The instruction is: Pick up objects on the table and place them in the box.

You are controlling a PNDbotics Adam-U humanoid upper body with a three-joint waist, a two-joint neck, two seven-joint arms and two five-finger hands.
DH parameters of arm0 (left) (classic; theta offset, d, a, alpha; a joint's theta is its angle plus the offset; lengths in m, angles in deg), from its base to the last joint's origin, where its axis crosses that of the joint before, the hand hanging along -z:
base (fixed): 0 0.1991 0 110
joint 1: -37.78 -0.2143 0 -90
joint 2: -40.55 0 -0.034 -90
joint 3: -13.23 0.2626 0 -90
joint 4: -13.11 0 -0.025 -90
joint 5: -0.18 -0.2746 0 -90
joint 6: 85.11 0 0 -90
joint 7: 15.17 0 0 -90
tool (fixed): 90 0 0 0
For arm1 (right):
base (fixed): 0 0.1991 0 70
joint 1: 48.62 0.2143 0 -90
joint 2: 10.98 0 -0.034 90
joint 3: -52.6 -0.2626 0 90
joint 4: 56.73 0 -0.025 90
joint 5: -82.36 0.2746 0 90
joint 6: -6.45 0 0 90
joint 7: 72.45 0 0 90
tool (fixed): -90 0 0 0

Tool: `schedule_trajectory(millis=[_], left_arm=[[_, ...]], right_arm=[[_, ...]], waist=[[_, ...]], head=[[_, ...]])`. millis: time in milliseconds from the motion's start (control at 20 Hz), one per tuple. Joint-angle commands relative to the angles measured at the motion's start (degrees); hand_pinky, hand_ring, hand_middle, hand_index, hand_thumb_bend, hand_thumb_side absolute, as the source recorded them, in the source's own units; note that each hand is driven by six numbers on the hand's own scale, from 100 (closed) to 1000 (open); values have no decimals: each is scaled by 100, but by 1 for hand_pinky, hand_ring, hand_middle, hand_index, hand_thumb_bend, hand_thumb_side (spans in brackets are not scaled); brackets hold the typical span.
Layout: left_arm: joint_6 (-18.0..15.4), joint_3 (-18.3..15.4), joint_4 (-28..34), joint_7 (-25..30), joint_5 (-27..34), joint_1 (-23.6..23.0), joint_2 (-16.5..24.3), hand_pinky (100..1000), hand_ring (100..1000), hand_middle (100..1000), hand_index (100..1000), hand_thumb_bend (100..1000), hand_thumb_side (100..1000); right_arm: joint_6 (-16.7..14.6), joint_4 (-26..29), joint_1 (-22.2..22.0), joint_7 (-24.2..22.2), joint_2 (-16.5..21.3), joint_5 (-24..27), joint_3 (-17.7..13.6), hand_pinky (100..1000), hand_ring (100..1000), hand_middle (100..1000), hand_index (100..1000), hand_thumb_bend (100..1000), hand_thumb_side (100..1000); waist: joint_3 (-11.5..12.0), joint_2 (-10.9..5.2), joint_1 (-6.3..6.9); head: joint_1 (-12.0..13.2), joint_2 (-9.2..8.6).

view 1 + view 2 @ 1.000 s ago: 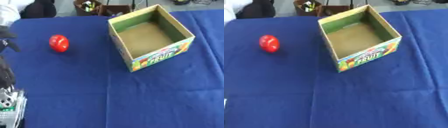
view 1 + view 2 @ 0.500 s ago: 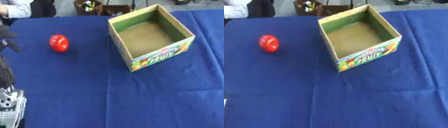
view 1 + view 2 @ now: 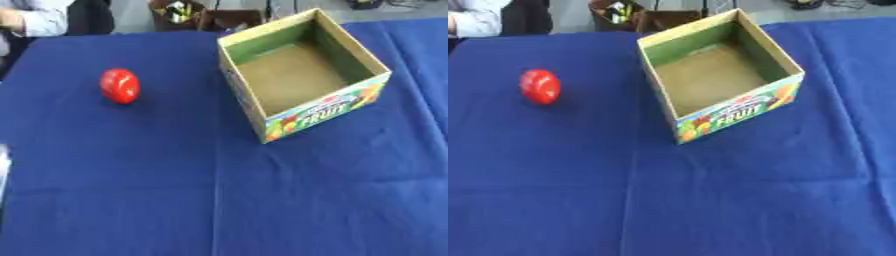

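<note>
Near edge of the table: bare blue cloth (image 3: 219, 210) only; neither robot hand shows in either eye view, so I cannot tell how the fingers stand.
Left edge, near: a pale sliver (image 3: 3, 165) shows in the left eye view; I cannot tell what it is.
Red object (image 3: 119, 85): one, rounded and slightly wider than tall, lying on the cloth towards the far left corner, well apart from the box.
Box (image 3: 302, 120): one, open-topped cardboard with a printed fruit front, towards the far edge right of centre, turned corner-on; nothing shows inside it.
Key relation: the red object lies to the left of the box, so the left arm is judged the nearer one to take it.
Carry direction: judged rightward, over the box's left wall.
Count: one red object, one box.
</note>
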Motion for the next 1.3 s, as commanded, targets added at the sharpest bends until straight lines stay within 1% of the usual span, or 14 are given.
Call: schedule_trajectory(millis=[50, 150, 250, 300, 350, 450, 550, 750, 900, 950, 1100, 1300], left_arm=[[527, 106, -159, 530, -305, 268, 754, 227, 550, 648, 848, 100, 886], [678, 172, -304, 846, -418, 421, 1002, 226, 552, 653, 852, 100, 888], [740, 293, -518, 1214, -495, 621, 1322, 229, 561, 685, 874, 100, 879], [734, 328, -634, 1391, -517, 723, 1432, 229, 561, 685, 874, 100, 879], [678, 403, -786, 1626, -531, 835, 1574, 242, 572, 712, 908, 100, 864], [456, 531, -1205, 2157, -541, 1094, 1806, 260, 586, 726, 930, 100, 862], [218, 624, -1641, 2568, -582, 1327, 1930, 278, 598, 743, 943, 103, 865], [-161, 815, -2448, 3120, -753, 1792, 2011, 315, 618, 760, 947, 132, 881], [-384, 998, -3014, 3523, -991, 2163, 2005, 349, 633, 766, 955, 155, 867], [-447, 1052, -3189, 3658, -1073, 2271, 1991, 368, 643, 768, 971, 174, 861], [-552, 1173, -3712, 4020, -1359, 2588, 1889, 390, 656, 775, 988, 213, 892], [-601, 1277, -4233, 4285, -1728, 2866, 1725, 413, 668, 781, 976, 257, 921]], right_arm=[[-12, 116, 70, -37, 155, -3, -9, 696, 725, 518, 735, 100, 848], [-8, 116, 68, -47, 157, -5, -2, 696, 725, 518, 735, 100, 848], [-4, 116, 67, -66, 156, -5, 13, 696, 725, 518, 733, 100, 846], [-1, 116, 68, -76, 154, -5, 18, 696, 725, 518, 733, 100, 846], [0, 116, 69, -87, 158, -6, 26, 696, 725, 517, 732, 100, 845], [4, 116, 70, -105, 165, -7, 39, 696, 725, 517, 732, 100, 844], [7, 116, 71, -123, 170, -7, 52, 696, 725, 517, 731, 100, 844], [10, 116, 78, -152, 186, -9, 72, 696, 725, 517, 731, 100, 844], [11, 116, 87, -176, 195, -10, 90, 696, 726, 516, 730, 100, 843], [11, 116, 88, -184, 198, -10, 96, 696, 726, 516, 730, 100, 841], [16, 116, 86, -208, 203, -10, 110, 696, 726, 515, 730, 100, 837], [21, 116, 87, -227, 207, -10, 120, 696, 726, 514, 729, 100, 834]], waist=[[-14, -132, -14], [-18, -137, -11], [-38, -145, -2], [-43, -147, -1], [-59, -150, 6], [-88, -153, 17], [-109, -152, 24], [-145, -149, 33], [-167, -143, 47], [-177, -139, 53], [-197, -125, 63], [-215, -107, 72]], head=[[39, 44], [41, 49], [53, 57], [55, 58], [67, 63], [82, 62], [87, 55], [94, 32], [108, 22], [114, 19], [133, 10], [154, -8]])
